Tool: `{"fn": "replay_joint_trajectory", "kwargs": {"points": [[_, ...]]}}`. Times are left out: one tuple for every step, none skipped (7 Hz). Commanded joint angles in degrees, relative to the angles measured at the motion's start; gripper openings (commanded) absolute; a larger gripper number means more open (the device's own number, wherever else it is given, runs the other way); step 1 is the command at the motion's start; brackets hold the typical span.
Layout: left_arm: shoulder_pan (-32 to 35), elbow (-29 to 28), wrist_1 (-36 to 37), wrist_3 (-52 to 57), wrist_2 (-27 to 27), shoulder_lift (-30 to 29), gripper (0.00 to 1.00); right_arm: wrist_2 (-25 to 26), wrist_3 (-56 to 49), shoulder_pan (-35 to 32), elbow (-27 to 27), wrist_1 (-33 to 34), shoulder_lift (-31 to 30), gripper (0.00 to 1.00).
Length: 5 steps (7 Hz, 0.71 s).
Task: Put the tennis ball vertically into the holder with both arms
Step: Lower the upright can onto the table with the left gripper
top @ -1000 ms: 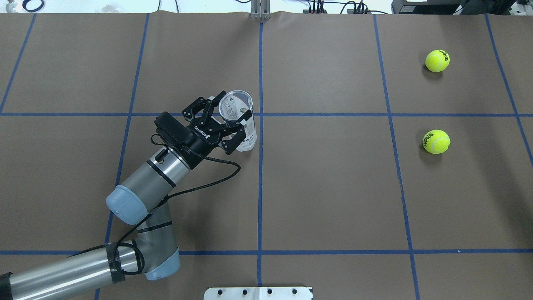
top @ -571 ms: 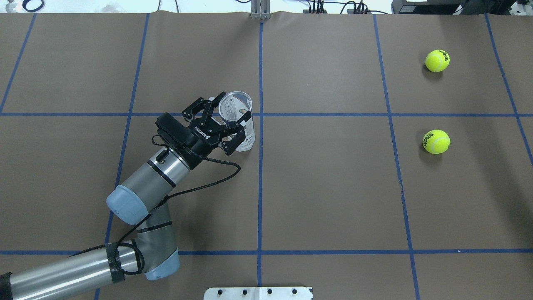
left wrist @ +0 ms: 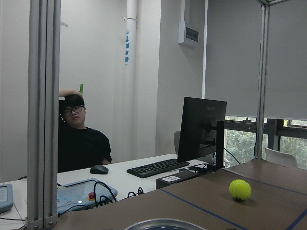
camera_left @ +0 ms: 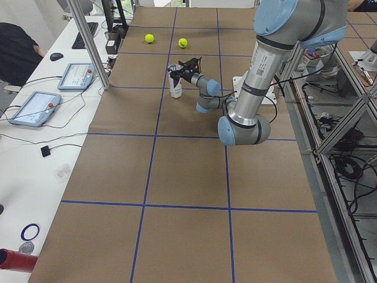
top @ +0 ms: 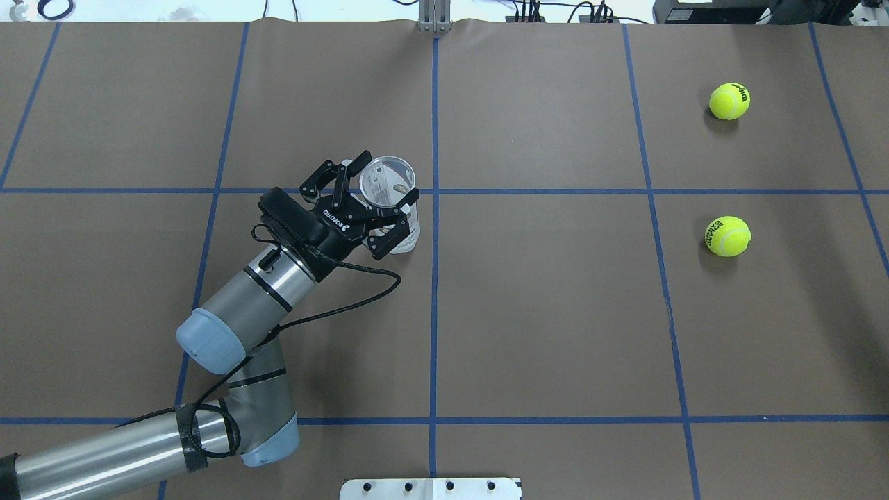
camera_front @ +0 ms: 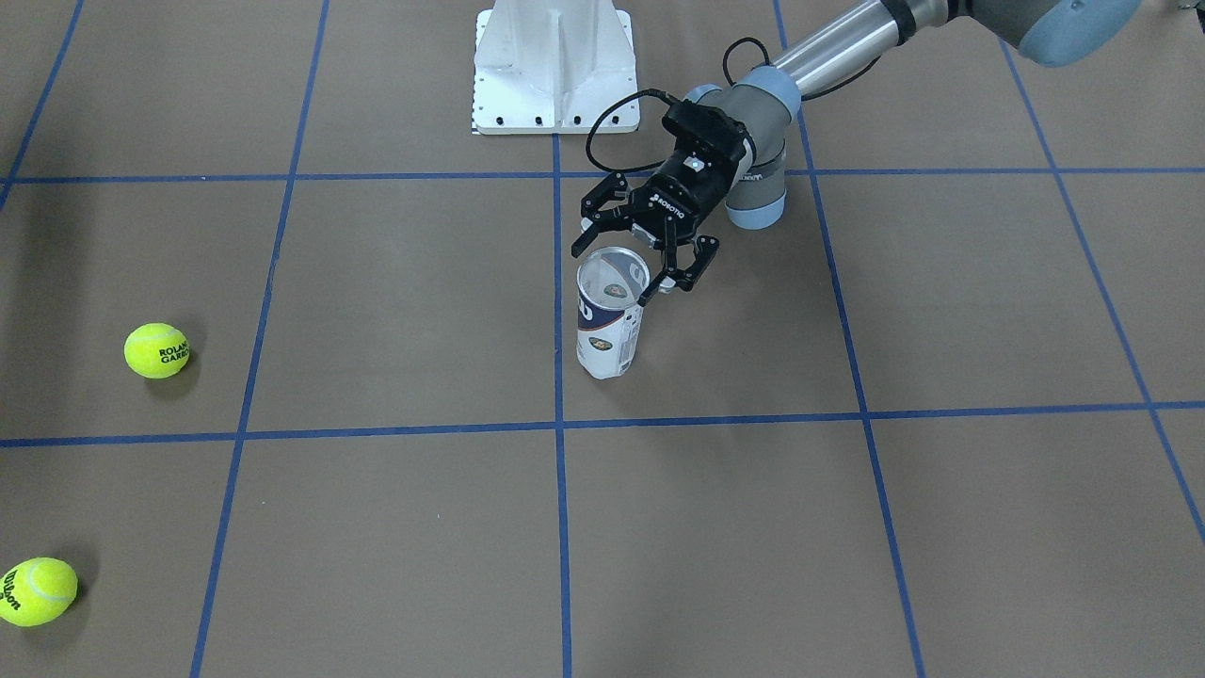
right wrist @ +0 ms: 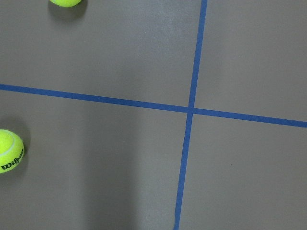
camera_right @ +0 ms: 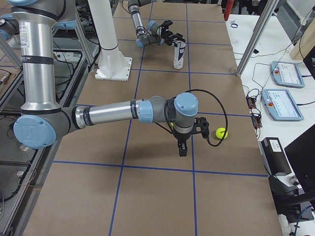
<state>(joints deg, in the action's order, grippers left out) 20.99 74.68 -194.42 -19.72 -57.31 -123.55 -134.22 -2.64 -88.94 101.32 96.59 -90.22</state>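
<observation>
The holder is a clear tube with a white-and-navy label, standing upright left of the table's middle line, also seen at holder. My left gripper comes in from the side with a finger on each side near the rim, opening around the holder. The holder's metal rim fills the bottom edge of the left wrist view. Two tennis balls lie far right: one at the back, one nearer. My right gripper points down near them; it is open.
The white pedestal base stands at the robot's edge of the table. Blue tape lines grid the brown surface. A side table with tablets and a metal post runs along the far edge, and a person sits there.
The left gripper opened a little wider, and the holder shifted slightly to the left. The tennis balls have not moved.
</observation>
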Motion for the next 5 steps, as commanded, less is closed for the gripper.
{"fn": "replay_joint_trajectory", "kwargs": {"points": [[0.0, 0.1, -0.1, 0.0, 0.0, 0.0, 0.98, -0.2, 0.0, 0.0, 0.0, 0.0, 0.0, 0.99], [0.0, 0.2, -0.1, -0.1, 0.0, -0.1, 0.99, -0.1, 0.0, 0.0, -0.1, 0.0, 0.0, 0.99], [0.1, 2.0, 0.0, -0.1, -0.2, -0.3, 0.99, 0.1, 0.0, 0.0, -0.1, 0.0, 0.0, 0.99], [0.6, 4.8, 1.9, -0.1, -0.4, -0.3, 0.99, 0.1, 0.0, 0.0, -0.1, 0.0, 0.0, 0.99], [2.4, 9.5, 10.0, 1.0, -0.5, -0.3, 0.99, 0.0, 0.2, 0.0, 0.0, 0.0, 0.0, 0.99]]}}
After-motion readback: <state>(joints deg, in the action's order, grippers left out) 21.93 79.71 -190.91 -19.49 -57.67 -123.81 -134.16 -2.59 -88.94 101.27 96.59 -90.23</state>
